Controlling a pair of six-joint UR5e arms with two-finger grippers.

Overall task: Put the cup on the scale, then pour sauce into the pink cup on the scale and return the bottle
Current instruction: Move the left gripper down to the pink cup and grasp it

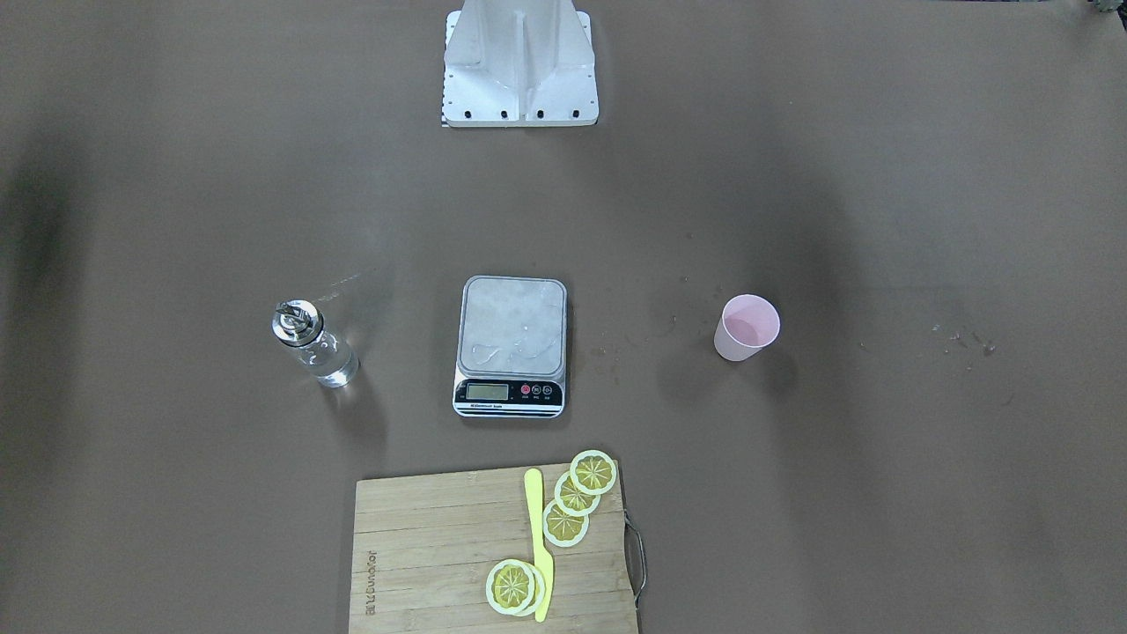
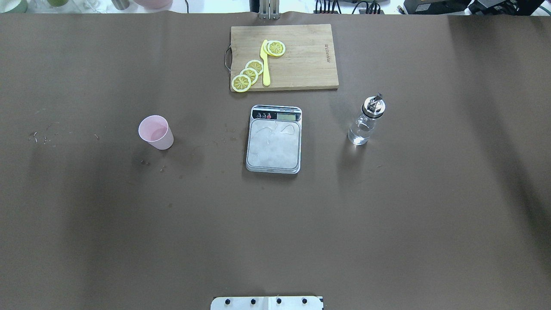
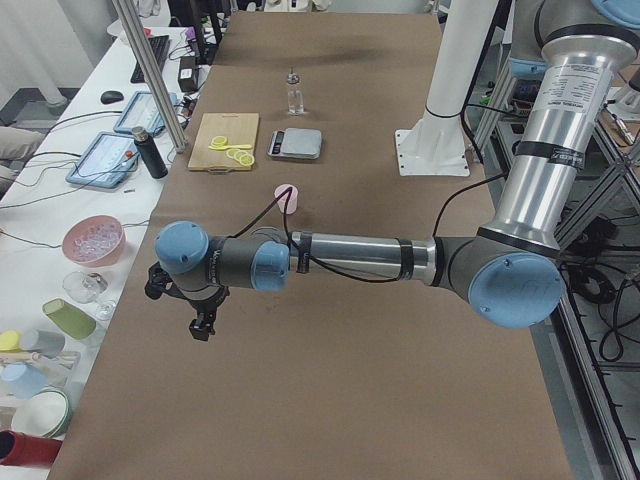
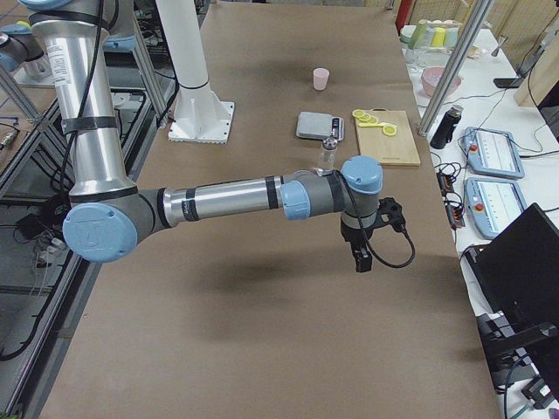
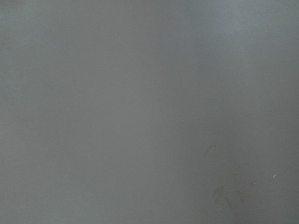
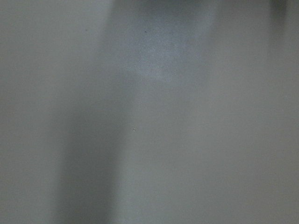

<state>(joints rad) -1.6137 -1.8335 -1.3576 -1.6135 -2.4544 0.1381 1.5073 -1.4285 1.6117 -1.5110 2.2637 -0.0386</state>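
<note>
Brown matte table (image 2: 275, 237) stretching lengthwise through room, broad soft shadows (image 1: 44, 229) lying across it. White side bench (image 3: 95, 130) running along one long edge, carrying tablets (image 3: 100, 160) and pink bowl (image 3: 93, 240). Aluminium frame post (image 3: 150, 70) rising beside bench. Diffuse light falling evenly from above.

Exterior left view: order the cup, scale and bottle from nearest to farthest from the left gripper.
From the left gripper:
1. cup: nearest, on the near side of the scale.
2. scale: middle, beside the cutting board.
3. bottle: farthest, beyond the scale.
</note>
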